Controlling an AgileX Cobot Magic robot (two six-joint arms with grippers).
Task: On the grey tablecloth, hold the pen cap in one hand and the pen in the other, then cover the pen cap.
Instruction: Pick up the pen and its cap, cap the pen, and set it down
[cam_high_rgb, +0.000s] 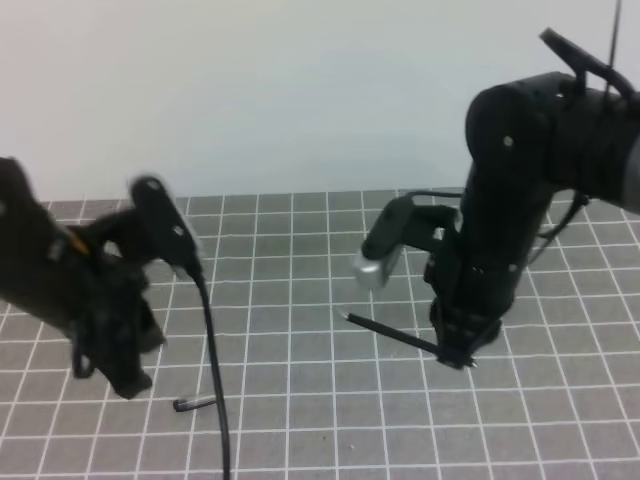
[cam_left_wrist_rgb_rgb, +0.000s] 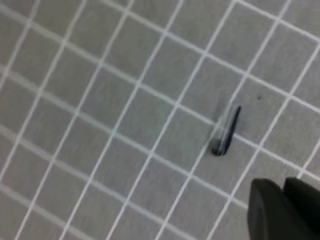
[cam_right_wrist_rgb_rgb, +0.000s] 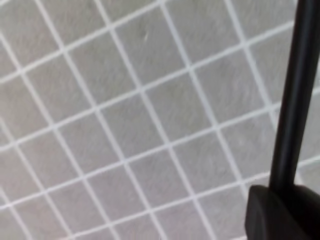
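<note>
The pen cap (cam_high_rgb: 194, 404) lies flat on the grey tablecloth (cam_high_rgb: 300, 290), just right of the left gripper (cam_high_rgb: 125, 380), apart from it; whether those jaws are parted cannot be told. A black cable (cam_high_rgb: 215, 370) hangs down beside the cap, passing just to its right. Well across the grid, the right gripper (cam_high_rgb: 458, 352) is clenched on the pen (cam_high_rgb: 385, 333), which slants out leftward, its tip raised above the cloth. Only the cable stands between cap and pen.

White-gridded grey tablecloth (cam_high_rgb: 300, 300), black pen (cam_high_rgb: 390, 335)
</note>
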